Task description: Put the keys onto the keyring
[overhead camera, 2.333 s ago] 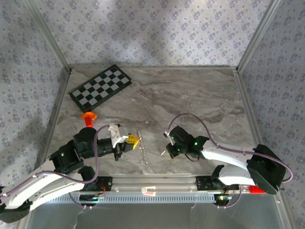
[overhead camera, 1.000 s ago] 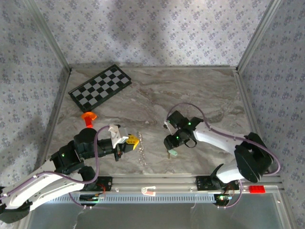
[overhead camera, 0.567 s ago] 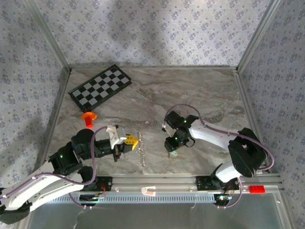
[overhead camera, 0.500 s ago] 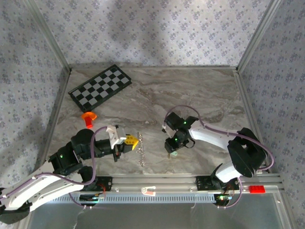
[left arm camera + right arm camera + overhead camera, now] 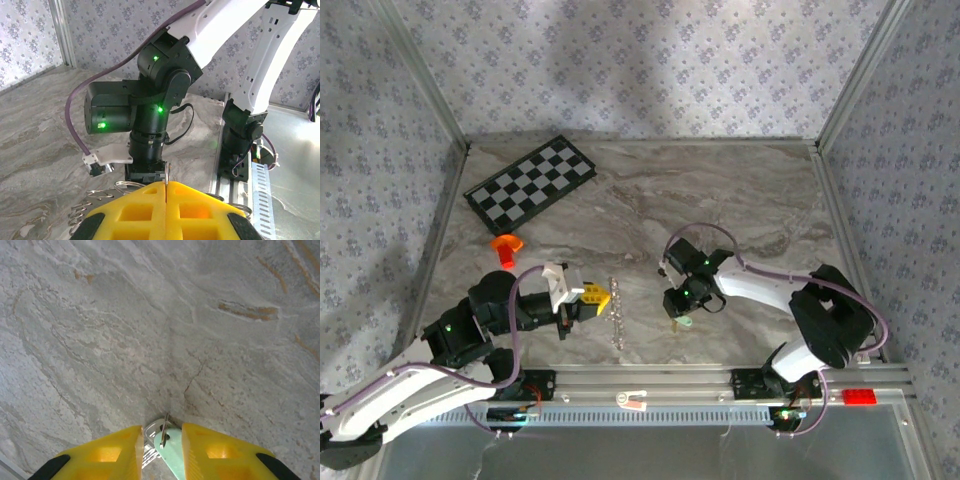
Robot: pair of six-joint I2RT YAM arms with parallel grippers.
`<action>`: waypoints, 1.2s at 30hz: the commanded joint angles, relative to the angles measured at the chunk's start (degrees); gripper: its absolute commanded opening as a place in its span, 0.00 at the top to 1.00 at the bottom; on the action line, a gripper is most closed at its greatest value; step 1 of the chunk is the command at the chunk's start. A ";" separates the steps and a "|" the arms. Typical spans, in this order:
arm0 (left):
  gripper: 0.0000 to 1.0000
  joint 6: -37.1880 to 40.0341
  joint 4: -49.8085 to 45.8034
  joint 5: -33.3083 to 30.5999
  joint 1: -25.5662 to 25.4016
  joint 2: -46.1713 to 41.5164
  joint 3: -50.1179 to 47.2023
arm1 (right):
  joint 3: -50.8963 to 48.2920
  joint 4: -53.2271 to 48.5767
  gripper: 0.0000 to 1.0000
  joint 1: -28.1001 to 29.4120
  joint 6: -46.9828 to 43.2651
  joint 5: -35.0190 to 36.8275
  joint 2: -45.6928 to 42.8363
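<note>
While the mint-green key (image 5: 170, 446) lies flat on the marbled surface (image 5: 740, 200), near its front edge and not yet lifted, the right arm's (image 5: 760, 288) jaws straddle it. They are narrowed about its plastic head with a sliver of gap on one side, so a firm grip cannot be confirmed. A little way to the key's left, the keyring (image 5: 615, 311) stands edge-on, pinched in the fully closed jaws of the left arm (image 5: 470, 330) and turned toward the right arm. By these pictures the task looks to be at an early stage: the ring is held ready, but the key has yet to be picked up, carried across and threaded on. The right wrist view gives the key's head and a small silver loop at its hole, detail the overhead view reduces to a pale speck. The overhead view in turn shows the open stretch between key and ring, with a checkerboard (image 5: 530, 183) and an orange piece (image 5: 505, 243) well apart at the left rear. From the left wrist, a thin metal sliver rises from the closed seam of the yellow jaws.
</note>
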 commanded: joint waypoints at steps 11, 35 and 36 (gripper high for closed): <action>1.00 -0.41 3.00 0.50 -0.43 -1.08 0.35 | 1.25 -2.07 0.91 0.37 -1.23 0.69 1.68; 1.00 -6.56 12.33 -0.33 -0.43 -3.49 -7.80 | 18.66 -29.76 1.00 2.18 -10.37 10.01 12.76; 1.00 -6.55 12.23 -0.58 -0.43 -3.98 -8.03 | 19.80 -30.78 0.99 2.21 -10.52 10.88 13.81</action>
